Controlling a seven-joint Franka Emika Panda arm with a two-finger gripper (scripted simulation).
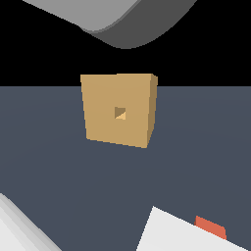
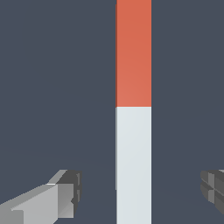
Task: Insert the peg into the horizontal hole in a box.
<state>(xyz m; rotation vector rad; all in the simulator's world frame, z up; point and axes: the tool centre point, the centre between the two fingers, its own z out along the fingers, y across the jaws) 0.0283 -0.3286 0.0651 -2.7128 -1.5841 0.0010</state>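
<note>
While the wrist view shows peg between spread jaws, exterior shows box.

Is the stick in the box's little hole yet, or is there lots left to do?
Not yet. Done: the pincer is open on both sides of the peg, with gaps showing, so nothing is held. In hand: lining up to grab its pale end. Left: close on the peg, lift it, carry it to the box and slide it into the hole, which looks empty.
</note>
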